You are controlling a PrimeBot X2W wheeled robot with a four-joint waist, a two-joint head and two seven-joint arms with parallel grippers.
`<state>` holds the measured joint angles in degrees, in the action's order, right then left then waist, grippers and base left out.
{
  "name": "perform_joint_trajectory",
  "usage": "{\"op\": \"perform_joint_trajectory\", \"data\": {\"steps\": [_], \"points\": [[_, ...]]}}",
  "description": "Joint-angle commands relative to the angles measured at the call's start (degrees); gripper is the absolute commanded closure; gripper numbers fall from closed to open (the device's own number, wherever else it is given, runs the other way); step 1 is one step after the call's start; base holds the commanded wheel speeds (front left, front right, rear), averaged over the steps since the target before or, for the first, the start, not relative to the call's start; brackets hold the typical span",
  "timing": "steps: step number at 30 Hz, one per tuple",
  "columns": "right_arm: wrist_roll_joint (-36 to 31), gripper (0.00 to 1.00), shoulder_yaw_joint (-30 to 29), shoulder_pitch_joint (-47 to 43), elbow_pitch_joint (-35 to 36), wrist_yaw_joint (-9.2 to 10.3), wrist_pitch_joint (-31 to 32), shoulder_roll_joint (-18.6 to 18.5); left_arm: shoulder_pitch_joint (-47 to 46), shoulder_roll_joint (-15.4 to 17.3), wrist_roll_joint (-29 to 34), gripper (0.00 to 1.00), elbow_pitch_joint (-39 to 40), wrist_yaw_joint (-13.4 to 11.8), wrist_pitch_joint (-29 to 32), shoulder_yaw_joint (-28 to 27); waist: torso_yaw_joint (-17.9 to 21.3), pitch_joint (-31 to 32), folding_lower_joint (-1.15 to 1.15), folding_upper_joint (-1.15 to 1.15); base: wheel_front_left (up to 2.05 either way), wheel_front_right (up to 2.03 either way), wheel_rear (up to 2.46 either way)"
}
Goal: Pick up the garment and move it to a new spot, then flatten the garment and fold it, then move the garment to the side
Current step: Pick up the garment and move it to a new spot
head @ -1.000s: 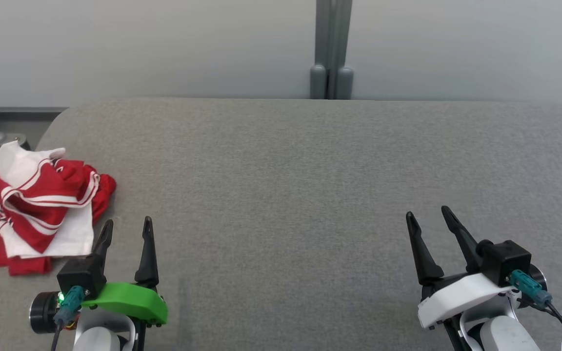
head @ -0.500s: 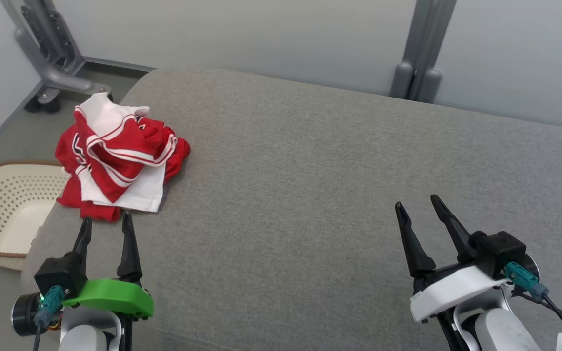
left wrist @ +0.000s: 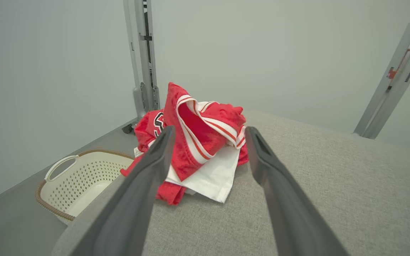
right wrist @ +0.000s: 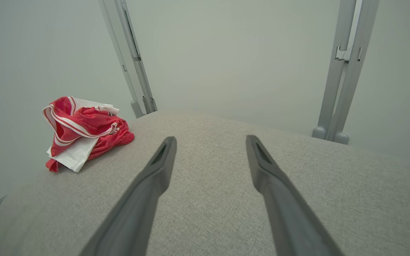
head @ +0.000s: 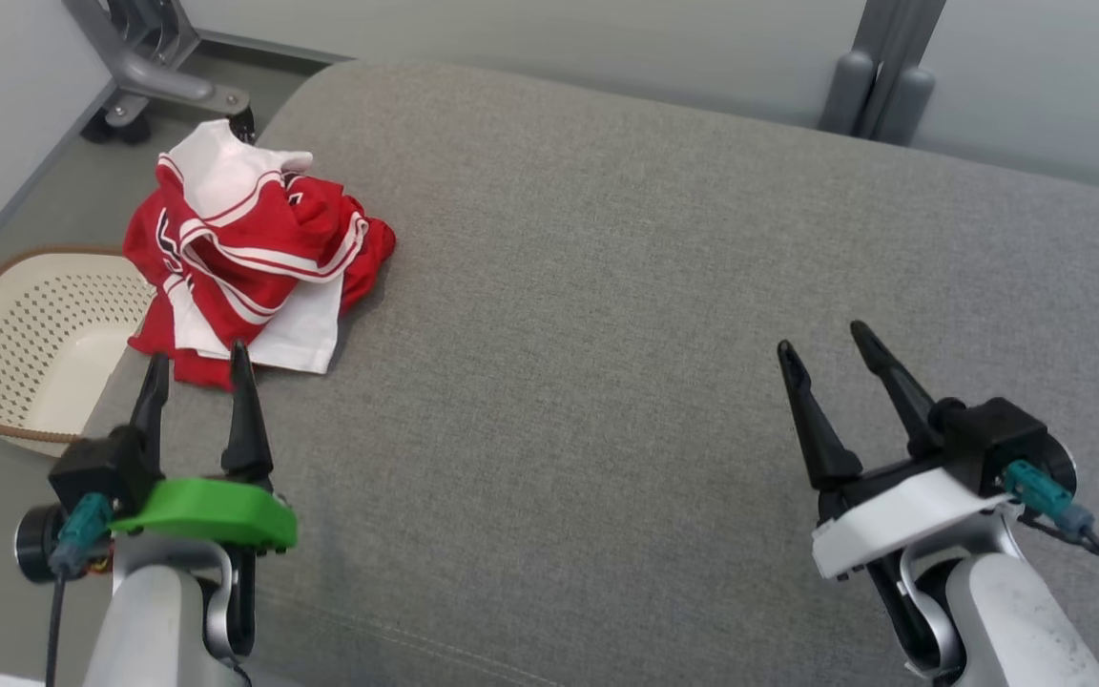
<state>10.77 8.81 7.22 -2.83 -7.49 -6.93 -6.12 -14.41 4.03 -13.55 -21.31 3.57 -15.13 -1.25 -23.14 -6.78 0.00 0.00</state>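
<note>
— What's the biggest thing in front of the robot?

— A grey cushion (head: pixel 626 286), spread across most of the head view. Past its far edge is a pale wall (head: pixel 511 38), with a grey post (head: pixel 879 81) at 1 o'clock and a wheeled stand (head: pixel 163 72) at 11.

— Anything on the floor?

— A cream basket (head: pixel 44 324) with holes in its wall, at 9 o'clock, just off the cushion's left edge.

— Where is the garment?

— The garment (head: pixel 254 253) lies crumpled at 10 o'clock, on the cushion's far-left corner. It is red with white bands and a white panel. Its left side reaches past the cushion's edge, toward the basket.

— Is either arm holding it?

— No. The left gripper (head: pixel 198 355) is at 7 o'clock, its fingers spread wide and empty. The tips point at the garment's near edge. I cannot tell whether they touch the cloth. From the left wrist, the heap shows between the two fingers, ahead of them.

— And the other one?

— The right gripper (head: pixel 821 336) is at 4 o'clock, fingers also apart with nothing between them, over bare cushion and well apart from the garment.
</note>
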Motion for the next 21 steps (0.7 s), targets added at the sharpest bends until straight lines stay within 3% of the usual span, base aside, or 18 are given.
{"op": "perform_joint_trajectory", "data": {"steps": [1,9,17,18,19,20,21], "points": [[-0.14,0.00,-0.13,1.63,0.97,0.00,0.54,-0.70,-3.34,-0.03,-0.43,0.00,-1.51,0.36,-0.02,-0.01,1.01,-5.19,0.00,0.00,0.00,0.00,0.00],[-0.97,0.00,-0.06,7.05,5.59,0.00,3.67,-3.37,-19.73,4.06,-2.69,0.00,-16.53,1.91,2.58,-1.06,4.37,-16.00,0.00,0.00,0.00,0.00,0.00],[-1.17,0.00,-0.30,9.49,6.33,0.00,3.48,-4.38,-30.70,8.09,-6.50,0.00,-33.74,2.72,4.52,-3.58,6.88,-19.98,0.00,0.00,0.00,0.00,0.00],[-1.25,0.00,-0.52,9.63,6.25,0.00,3.31,-4.42,-31.53,8.58,-6.63,0.53,-35.07,2.82,4.08,-3.72,7.01,-20.08,0.00,0.00,0.00,0.00,0.00],[-1.32,0.00,-0.56,9.72,6.17,0.00,3.24,-4.46,-32.04,8.97,-6.91,0.87,-35.93,2.92,3.51,-3.91,7.14,-20.09,0.00,0.00,0.00,0.00,0.00],[-1.33,0.00,-0.65,9.81,6.08,0.00,3.06,-4.45,-32.37,9.41,-7.02,1.00,-36.98,2.94,2.97,-4.03,7.31,-19.97,0.00,0.00,0.00,0.00,0.00],[-1.49,0.00,-0.81,9.89,6.01,0.00,2.78,-4.53,-32.51,9.61,-7.19,1.00,-37.56,2.95,2.39,-4.12,7.42,-19.80,0.00,0.00,0.00,0.00,0.00]]}}
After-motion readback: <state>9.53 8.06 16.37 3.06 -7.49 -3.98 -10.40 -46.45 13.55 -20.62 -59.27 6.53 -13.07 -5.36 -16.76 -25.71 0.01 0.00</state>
